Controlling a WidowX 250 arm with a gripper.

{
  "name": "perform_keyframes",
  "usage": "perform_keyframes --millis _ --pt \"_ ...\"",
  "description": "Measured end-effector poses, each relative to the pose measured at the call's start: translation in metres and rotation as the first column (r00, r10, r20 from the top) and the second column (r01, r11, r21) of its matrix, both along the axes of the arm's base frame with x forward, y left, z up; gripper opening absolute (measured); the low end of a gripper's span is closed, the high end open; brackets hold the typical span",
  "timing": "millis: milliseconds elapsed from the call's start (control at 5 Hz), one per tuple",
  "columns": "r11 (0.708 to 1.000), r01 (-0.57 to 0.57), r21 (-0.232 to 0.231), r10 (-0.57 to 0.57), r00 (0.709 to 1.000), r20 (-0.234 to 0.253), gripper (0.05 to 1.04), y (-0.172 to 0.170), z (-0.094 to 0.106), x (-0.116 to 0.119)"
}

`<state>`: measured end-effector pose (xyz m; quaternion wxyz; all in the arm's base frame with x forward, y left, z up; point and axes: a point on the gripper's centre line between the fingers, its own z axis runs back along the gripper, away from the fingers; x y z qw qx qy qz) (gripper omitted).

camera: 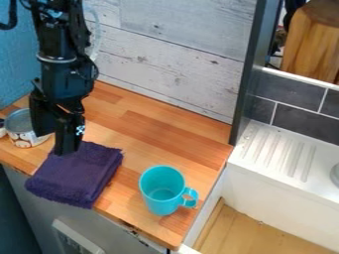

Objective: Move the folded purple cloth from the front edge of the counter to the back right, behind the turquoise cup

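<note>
Tool [53,144] is hanging wide and empty by your folded purple cloth [76,173], apparently keeping clearance above the tabletop [155,131].

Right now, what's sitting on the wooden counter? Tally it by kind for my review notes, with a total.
Mug: 1, turquoise
Folded cloth: 1, purple
Open can: 1, partly behind the gripper
Cut-off item at the left edge, kind unclear: 1
Total: 4
</note>
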<state>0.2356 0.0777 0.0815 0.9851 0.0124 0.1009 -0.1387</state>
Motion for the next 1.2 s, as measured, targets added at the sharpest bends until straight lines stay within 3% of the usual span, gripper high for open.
perform_keyframes --millis 200,400,600,800,1000,1200 --pt "1.000 0.000 -0.008 0.000 1.000 -0.023 1.001 -0.001 -0.007 -0.002" --pt "1.000 -0.014 0.006 0.013 0.999 0.052 1.001 0.000 -0.016 0.007" --pt "0.997 -0.070 0.024 0.066 0.985 0.157 1.001 -0.001 -0.034 0.010" --pt "0.990 -0.139 0.025 0.130 0.965 0.227 1.001 0.000 -0.040 0.014" --pt "0.975 -0.222 0.007 0.217 0.958 0.189 1.001 0.004 -0.058 0.012" --pt "0.959 -0.281 0.025 0.274 0.950 0.150 1.001 0.010 -0.067 0.015"
